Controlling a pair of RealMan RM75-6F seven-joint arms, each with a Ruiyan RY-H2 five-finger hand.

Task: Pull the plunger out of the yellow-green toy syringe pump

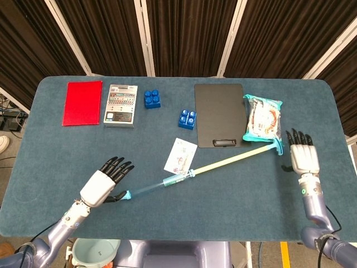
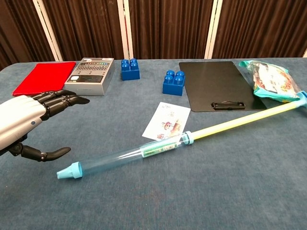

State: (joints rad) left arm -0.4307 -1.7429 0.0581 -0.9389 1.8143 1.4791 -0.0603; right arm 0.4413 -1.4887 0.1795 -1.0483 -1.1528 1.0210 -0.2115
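clear tube syringe pump (image 1: 162, 184), yellow-green plunger (image 1: 234, 159)

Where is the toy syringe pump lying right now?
In the head view the syringe pump lies diagonally across the table's near half, its blue tip beside the left hand, its plunger reaching toward the snack bag near the right hand.

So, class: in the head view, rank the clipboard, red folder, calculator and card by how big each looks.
1. clipboard
2. red folder
3. calculator
4. card

The card lies nearer the camera, so its true size may be smaller still.
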